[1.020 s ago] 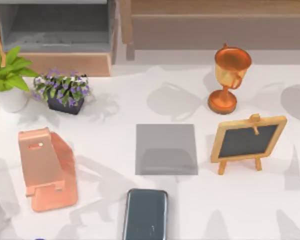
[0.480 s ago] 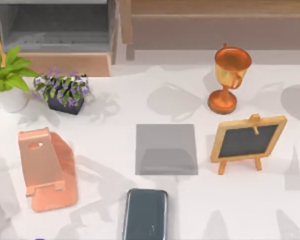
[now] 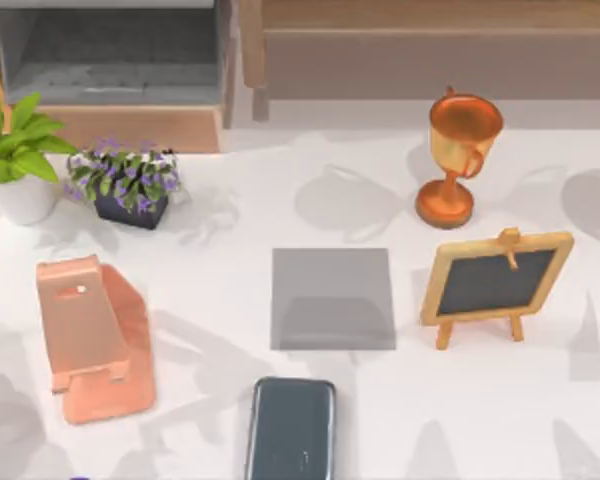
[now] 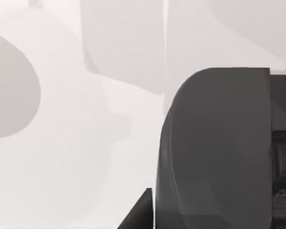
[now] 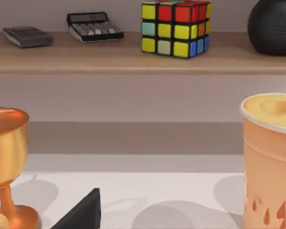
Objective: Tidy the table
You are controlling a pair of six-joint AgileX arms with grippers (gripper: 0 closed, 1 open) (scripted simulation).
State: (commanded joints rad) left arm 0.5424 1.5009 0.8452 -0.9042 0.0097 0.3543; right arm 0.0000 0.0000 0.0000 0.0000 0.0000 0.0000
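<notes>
Worktop (image 3: pixel 230 260) under our arms
Our fingers' opening cannot be told; the phone (image 3: pixel 290 428), stand (image 3: pixel 95 335), trophy (image 3: pixel 458 155) and chalkboard (image 3: pixel 495 283) rest on it.

Shadows shift on the table (image 3: pixel 230 300) at the top view's lower left, spreading wider than a second ago; objects hold position.

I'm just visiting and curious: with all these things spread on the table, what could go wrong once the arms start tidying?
The trophy stands tall on a small foot, right behind the little chalkboard; a nudge to either could topple both. The phone lies flat on the table near its front edge, so it may be hard to pinch and could slide off. In the right wrist view a full cup stands close by and might spill if bumped.
</notes>
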